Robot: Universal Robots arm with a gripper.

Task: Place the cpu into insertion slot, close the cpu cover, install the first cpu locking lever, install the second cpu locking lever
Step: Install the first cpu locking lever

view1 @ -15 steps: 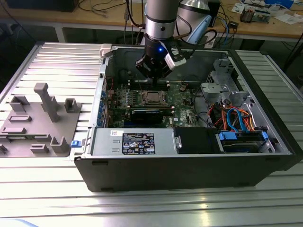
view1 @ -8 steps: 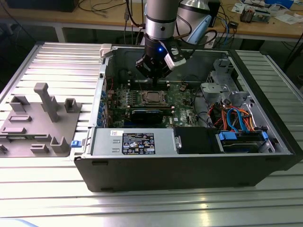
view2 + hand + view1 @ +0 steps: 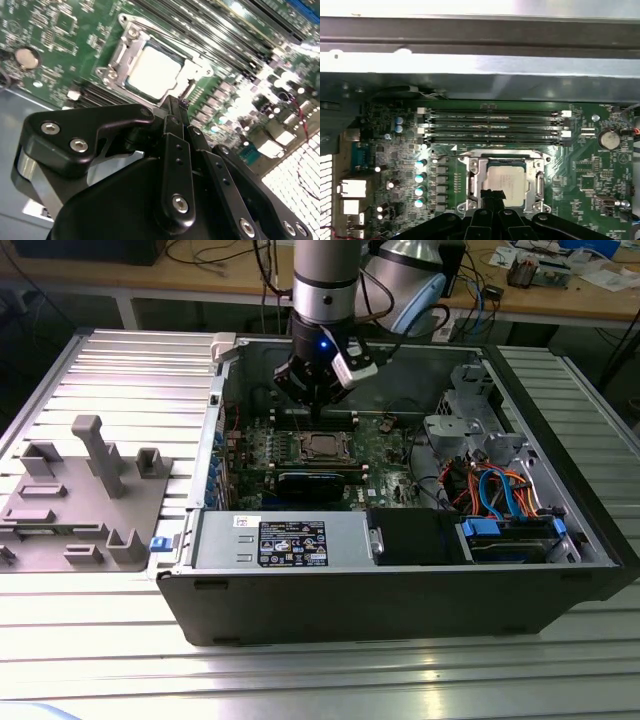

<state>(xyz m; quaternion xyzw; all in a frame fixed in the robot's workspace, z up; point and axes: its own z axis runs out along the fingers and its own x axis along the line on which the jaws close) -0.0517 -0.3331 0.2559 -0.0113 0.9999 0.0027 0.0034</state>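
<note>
Case wall [image 3: 255, 375] stands near the cpu [image 3: 322, 446] at 12 o'clock, exterior view; your gripper [image 3: 313, 410], between them, is pinched closed and holds nothing.

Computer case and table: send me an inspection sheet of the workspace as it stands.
Surface: ribbed metal table, carrying the open computer case.
Job's things: chip lies on the green board, with the cover frame down around it. Whether the levers are latched cannot be told.
Clutter: grey holder tray on the table at the exterior view's left.
Grippers: hand is shut and holds nothing, close over the chip's edge. Contact cannot be told.
Cables: orange and blue cables lie inside the case at the exterior view's right, away from the chip.
Surroundings: wooden bench with wires behind the table.
</note>
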